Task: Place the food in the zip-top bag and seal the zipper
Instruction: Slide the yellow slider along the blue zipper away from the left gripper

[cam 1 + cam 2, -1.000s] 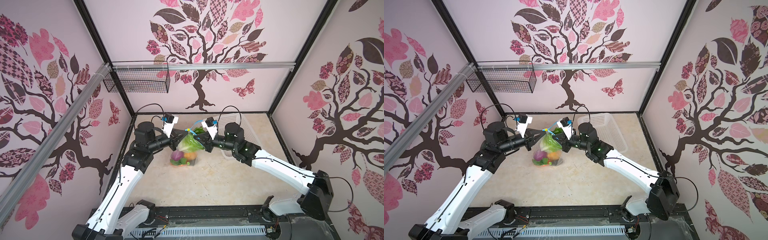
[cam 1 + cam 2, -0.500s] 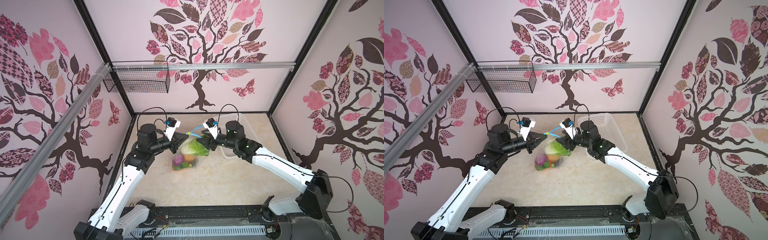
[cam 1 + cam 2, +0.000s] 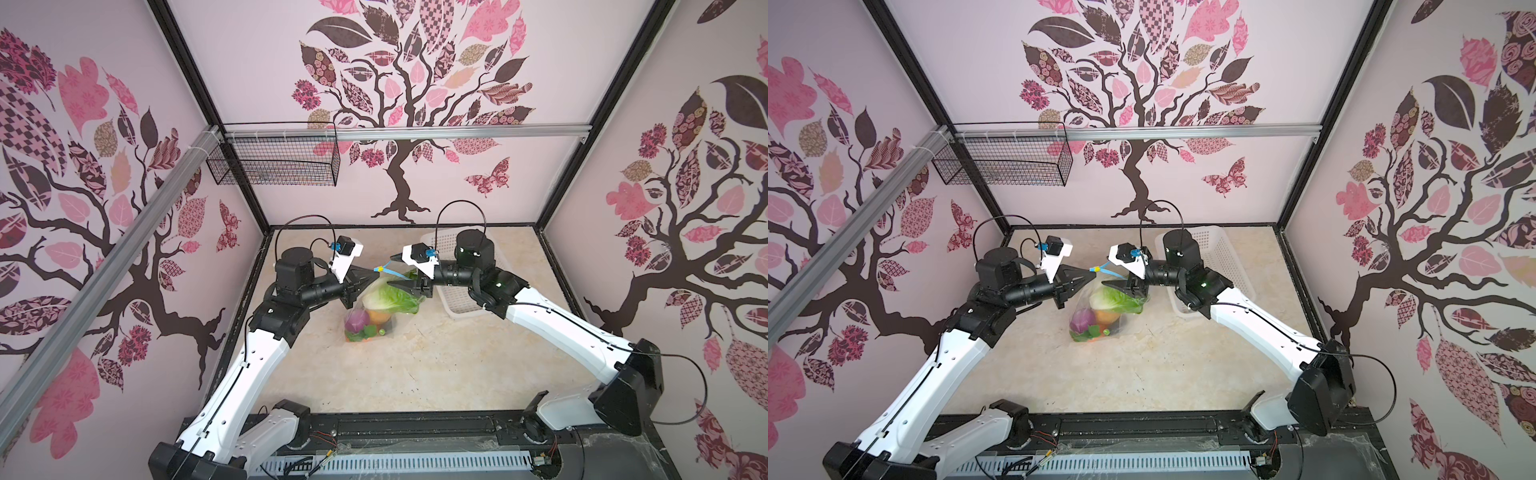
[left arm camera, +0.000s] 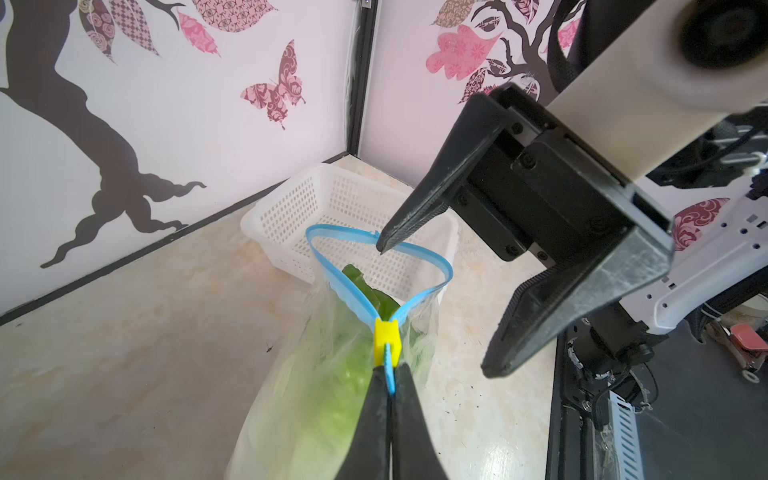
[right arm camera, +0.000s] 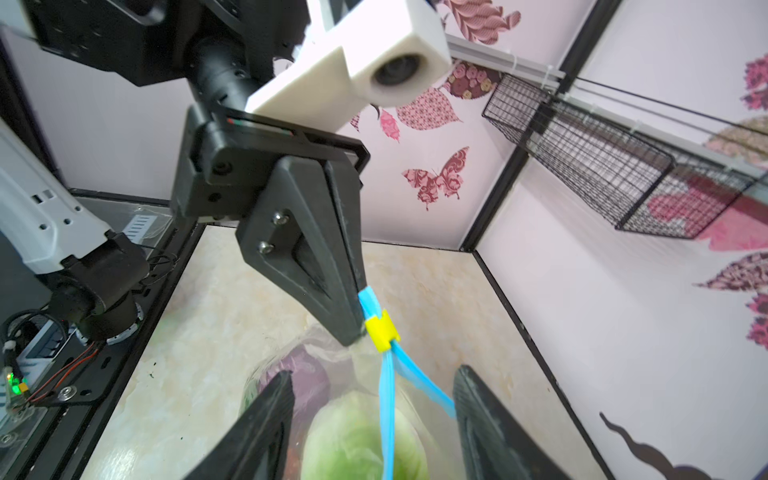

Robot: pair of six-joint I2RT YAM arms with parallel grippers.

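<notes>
Food sits inside the bag, which hangs from the left gripper, clamped on the zipper just behind the slider. Right gripper stands wide beside the mouth, holding nothing. Filling looks done; the mouth gapes in a loop, so sealing is left.

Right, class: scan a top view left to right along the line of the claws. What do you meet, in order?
In order: left claw → yellow slider tab → right claw → white basket. The bag overlaps both claws, so it is left out.
</notes>
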